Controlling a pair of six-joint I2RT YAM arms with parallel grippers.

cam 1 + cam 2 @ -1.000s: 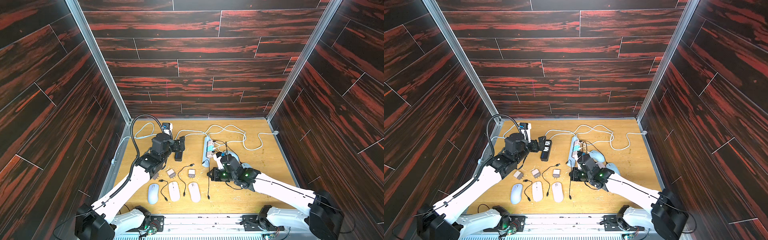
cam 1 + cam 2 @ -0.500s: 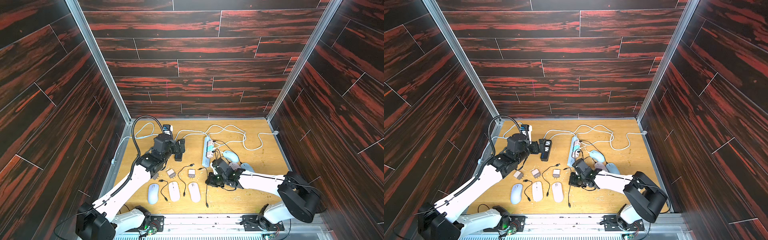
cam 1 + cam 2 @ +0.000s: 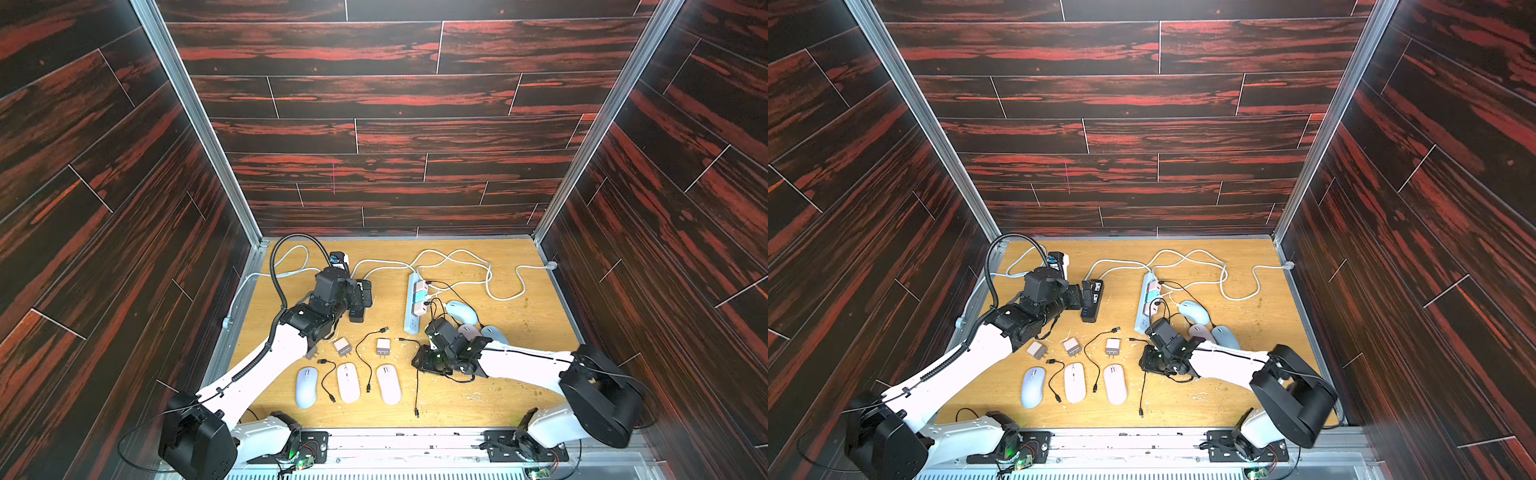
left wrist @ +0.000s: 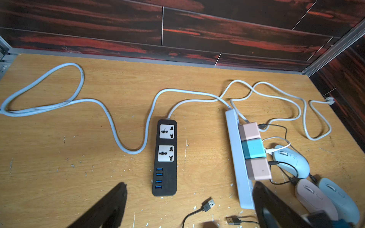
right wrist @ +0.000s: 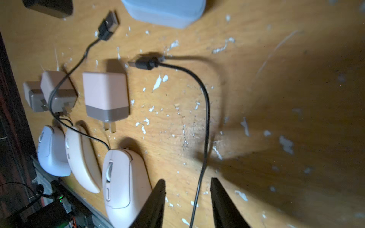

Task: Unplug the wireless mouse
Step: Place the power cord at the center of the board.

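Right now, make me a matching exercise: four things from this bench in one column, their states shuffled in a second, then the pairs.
Things:
1. black power strip
2. teal charger
3. left gripper
4. right gripper

States:
A. open wide, holding nothing
B. open, with a black cable running between its fingers
C. both sockets empty
D. plugged into the white power strip, between two pink chargers

Pairs: 1-C, 2-D, 3-A, 4-B
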